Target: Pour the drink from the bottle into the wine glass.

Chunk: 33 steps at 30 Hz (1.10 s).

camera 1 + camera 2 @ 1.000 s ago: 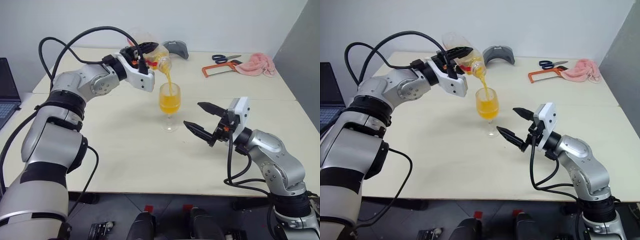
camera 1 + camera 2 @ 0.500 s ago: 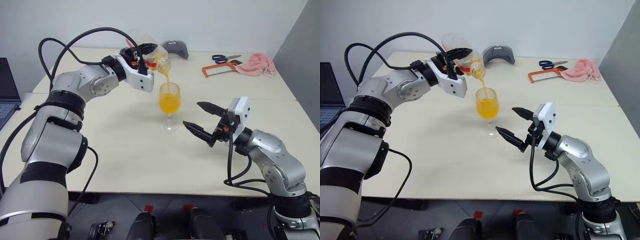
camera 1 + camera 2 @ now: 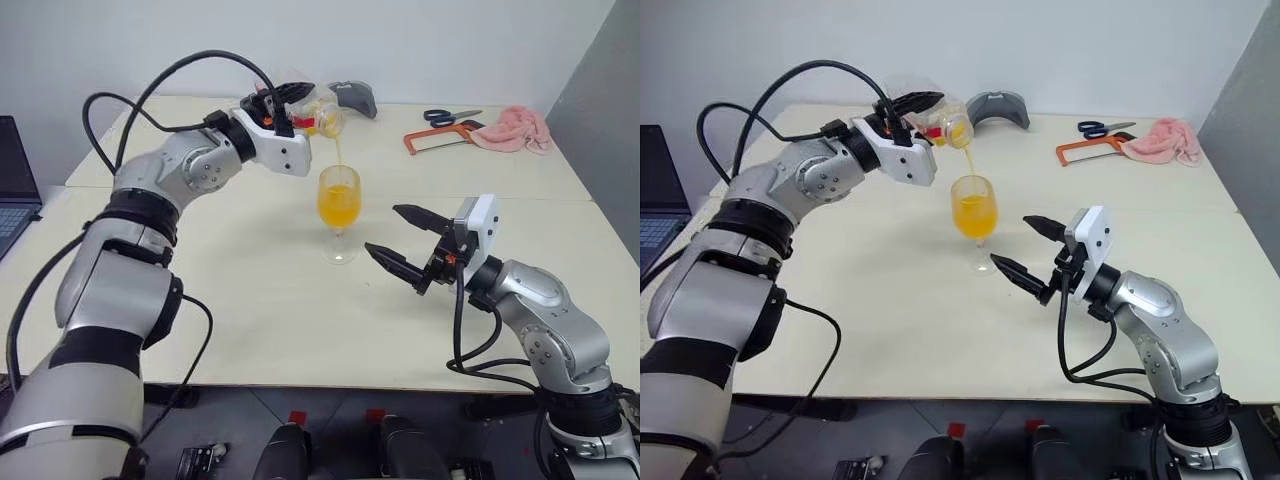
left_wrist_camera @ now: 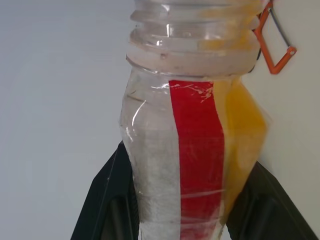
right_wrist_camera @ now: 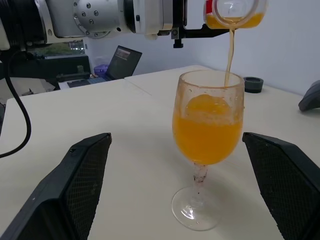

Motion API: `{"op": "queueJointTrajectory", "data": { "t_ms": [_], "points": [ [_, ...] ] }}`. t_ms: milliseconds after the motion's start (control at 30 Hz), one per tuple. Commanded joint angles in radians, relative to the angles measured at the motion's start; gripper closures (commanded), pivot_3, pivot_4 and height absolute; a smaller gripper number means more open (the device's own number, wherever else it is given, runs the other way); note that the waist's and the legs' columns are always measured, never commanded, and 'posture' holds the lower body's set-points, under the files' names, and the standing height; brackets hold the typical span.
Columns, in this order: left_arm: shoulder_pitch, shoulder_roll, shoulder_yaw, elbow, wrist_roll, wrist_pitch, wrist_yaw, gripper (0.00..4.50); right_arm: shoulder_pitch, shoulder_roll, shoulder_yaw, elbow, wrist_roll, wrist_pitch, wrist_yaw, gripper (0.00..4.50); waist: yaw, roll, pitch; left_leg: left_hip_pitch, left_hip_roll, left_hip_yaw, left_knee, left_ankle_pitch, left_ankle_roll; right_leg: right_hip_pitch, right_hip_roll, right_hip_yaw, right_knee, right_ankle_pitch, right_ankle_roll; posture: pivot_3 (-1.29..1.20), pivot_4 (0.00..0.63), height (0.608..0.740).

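My left gripper [image 3: 283, 101] is shut on the bottle [image 3: 316, 113], holding it nearly level above the wine glass [image 3: 339, 206]. A thin stream of the orange drink [image 5: 229, 51] falls from the bottle's mouth into the bowl, which is more than half full. In the left wrist view the black fingers [image 4: 107, 201] clamp both sides of the bottle [image 4: 195, 140], with a little drink left along one side. My right gripper [image 3: 384, 229] stands open just to the right of the glass's stem, apart from it, its fingers [image 5: 76, 184] on either side of the wine glass [image 5: 207, 145] in the right wrist view.
The glass stands on a pale table [image 3: 250, 300]. At the back right lie scissors [image 3: 450, 116], an orange-framed saw [image 3: 436, 140] and a pink cloth [image 3: 512, 128]. A grey object [image 3: 352, 98] sits behind the bottle. A laptop [image 3: 12, 180] is at the far left.
The left wrist has rolled, turning the bottle's mouth up toward level. The stream has thinned. The right arm has not moved.
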<state>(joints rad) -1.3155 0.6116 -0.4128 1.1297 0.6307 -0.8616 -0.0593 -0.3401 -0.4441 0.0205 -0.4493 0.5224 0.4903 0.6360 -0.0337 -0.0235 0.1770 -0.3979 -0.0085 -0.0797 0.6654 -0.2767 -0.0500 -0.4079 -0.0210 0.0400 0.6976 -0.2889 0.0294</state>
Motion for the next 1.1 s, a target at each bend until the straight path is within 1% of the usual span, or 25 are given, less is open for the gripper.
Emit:
{"op": "queueJointTrajectory", "data": {
  "t_ms": [33,100,200,267,400,467,600,767,867,1100],
  "points": [
    [0.038,-0.038,0.119,-0.054,-0.198,0.066,-0.144,2.81,-0.02,0.012,-0.009,-0.028,-0.019,-0.042,-0.016,0.0,0.0,0.0,0.0,0.0,0.0,0.0,0.0,0.0,0.0,0.0,0.0,0.0,0.0,0.0,0.0,0.0,0.15,0.74],
    [0.064,-0.057,0.168,-0.084,-0.278,0.121,-0.219,2.81,-0.023,0.015,-0.007,-0.027,-0.029,-0.05,-0.017,0.0,0.0,0.0,0.0,0.0,0.0,0.0,0.001,0.0,0.0,0.0,0.0,0.0,0.0,0.0,0.0,0.0,0.15,0.74],
    [0.151,-0.086,0.311,-0.213,-0.499,0.351,-0.356,2.81,-0.027,-0.005,0.006,-0.066,-0.027,-0.032,0.006,0.0,-0.003,0.0,0.0,0.0,0.0,0.0,0.001,0.0,0.0,0.0,0.0,0.0,0.0,0.0,0.0,0.0,0.15,0.74],
    [0.226,-0.086,0.378,-0.318,-0.594,0.495,-0.406,2.81,-0.033,-0.023,0.022,-0.092,-0.021,-0.002,0.014,0.0,-0.013,0.0,0.0,0.0,0.001,-0.001,0.001,0.0,0.0,-0.001,0.0,0.0,0.001,0.0,0.0,0.0,0.15,0.74],
    [0.384,-0.071,0.464,-0.524,-0.711,0.752,-0.46,2.81,-0.053,-0.044,0.076,-0.136,-0.011,0.08,0.003,0.0,-0.031,0.001,-0.001,0.001,0.002,-0.004,0.0,0.0,-0.001,-0.001,0.0,0.001,0.002,0.0,0.0,0.0,0.15,0.74],
    [0.482,-0.063,0.515,-0.635,-0.766,0.883,-0.458,2.81,-0.074,-0.043,0.12,-0.151,-0.009,0.156,-0.018,0.0,-0.034,0.001,-0.001,0.001,0.002,-0.006,0.001,0.0,0.0,-0.001,0.001,0.001,0.002,0.0,0.0,0.0,0.15,0.74],
    [0.618,-0.063,0.61,-0.771,-0.852,1.07,-0.419,2.81,-0.142,0.005,0.183,-0.121,-0.021,0.258,-0.063,0.0,-0.037,0.001,-0.001,0.001,0.004,-0.007,0.002,0.0,-0.001,-0.001,0.0,0.0,0.004,0.0,0.0,0.0,0.15,0.74],
    [0.704,-0.065,0.671,-0.837,-0.9,1.173,-0.392,2.81,-0.207,0.055,0.222,-0.08,-0.049,0.29,-0.088,0.0,-0.021,0.0,-0.001,0.0,0.003,-0.009,0.005,0.0,-0.001,0.0,-0.001,-0.001,0.004,0.0,0.0,0.0,0.15,0.74],
    [0.736,-0.058,0.68,-0.823,-0.882,1.156,-0.383,2.81,-0.233,0.076,0.243,-0.052,-0.066,0.292,-0.09,0.0,-0.016,-0.001,-0.002,0.0,0.003,-0.009,0.005,0.0,0.0,0.001,-0.002,-0.001,0.003,0.0,0.0,0.0,0.15,0.74],
    [0.747,-0.073,0.687,-0.759,-0.879,1.115,-0.362,2.81,-0.261,0.1,0.26,-0.017,-0.086,0.293,-0.081,0.0,-0.014,-0.002,-0.003,0.0,0.002,-0.009,0.005,0.0,0.0,0.001,-0.002,-0.001,0.003,0.0,0.0,0.0,0.15,0.74]
  ]
}}
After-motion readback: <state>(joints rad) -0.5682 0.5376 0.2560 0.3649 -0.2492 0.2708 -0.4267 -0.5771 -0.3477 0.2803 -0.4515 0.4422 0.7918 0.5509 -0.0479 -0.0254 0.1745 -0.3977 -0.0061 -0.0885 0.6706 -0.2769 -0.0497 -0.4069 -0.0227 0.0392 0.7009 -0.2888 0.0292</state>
